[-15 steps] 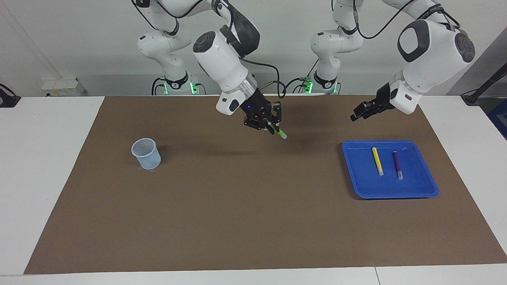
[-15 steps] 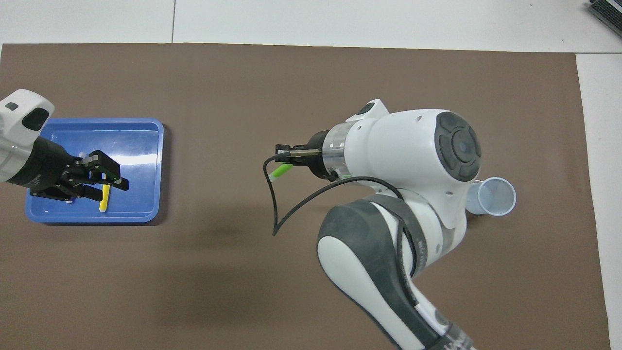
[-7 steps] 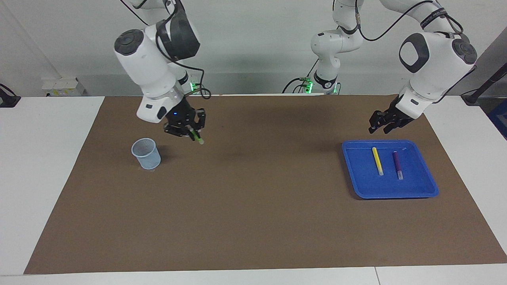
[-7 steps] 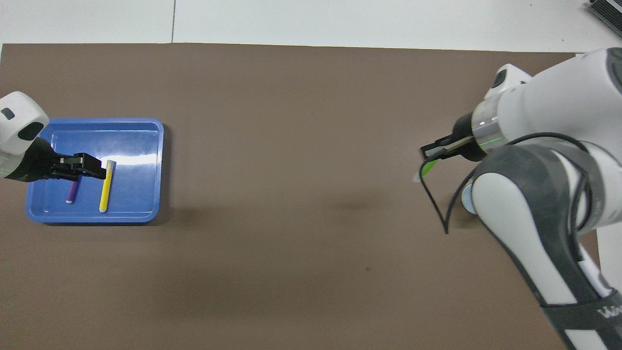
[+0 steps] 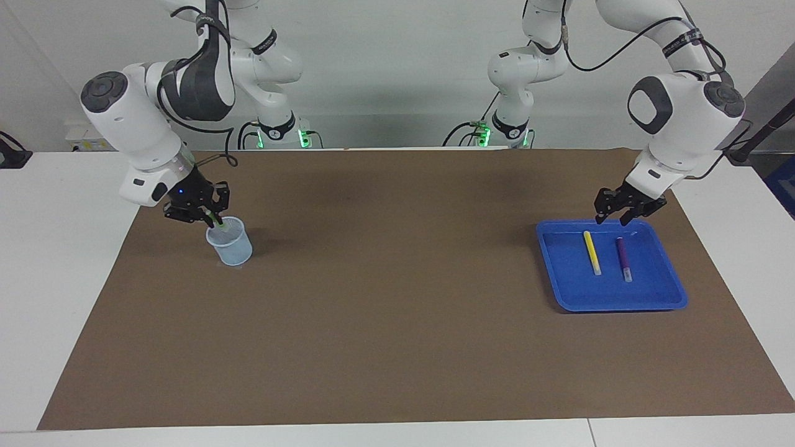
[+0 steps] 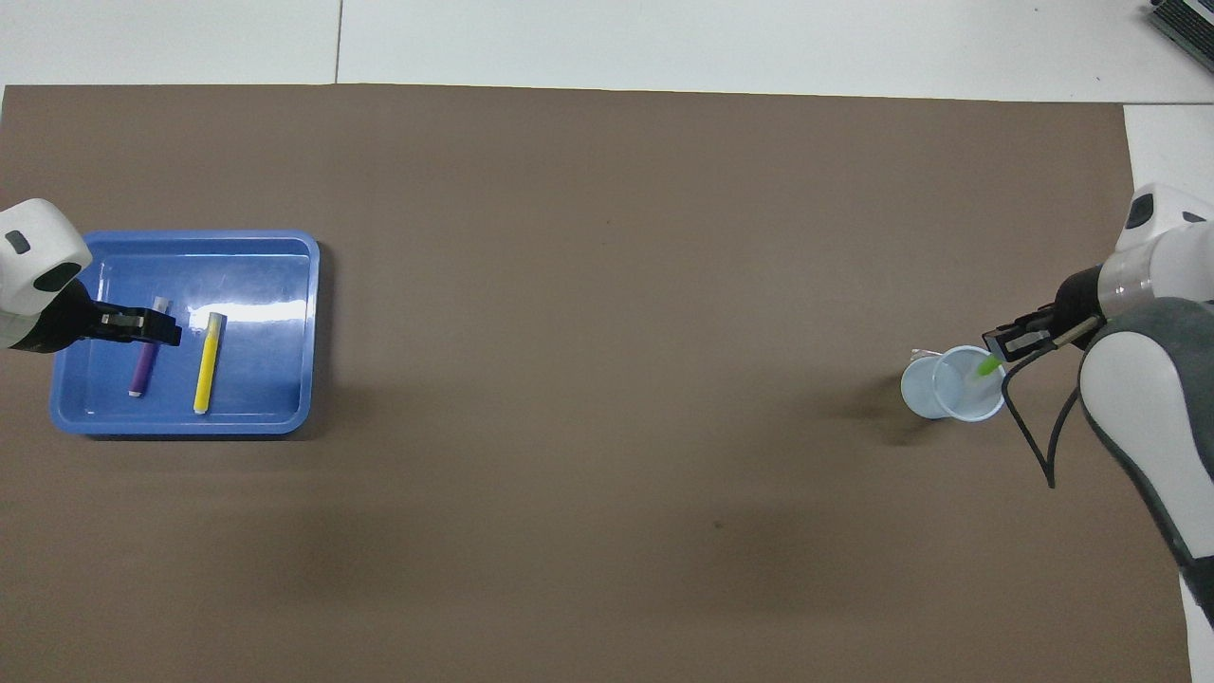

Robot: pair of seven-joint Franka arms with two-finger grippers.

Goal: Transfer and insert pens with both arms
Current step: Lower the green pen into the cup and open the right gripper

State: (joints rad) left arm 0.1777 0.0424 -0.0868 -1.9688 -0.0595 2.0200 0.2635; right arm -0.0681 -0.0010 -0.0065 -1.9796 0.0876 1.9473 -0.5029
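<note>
Within the last few seconds the right gripper (image 5: 210,214) had swung from the frame's centre to the upper left, clamped on the green pen (image 5: 215,220), whose tip now dipped into the pale blue cup (image 5: 230,243). Release seemed next. The left gripper (image 5: 623,212), fingers parted and empty, had dropped toward the upper edge of the blue tray (image 5: 674,292) at right, where the yellow pen (image 5: 592,252) and purple pen (image 5: 623,258) lay.
</note>
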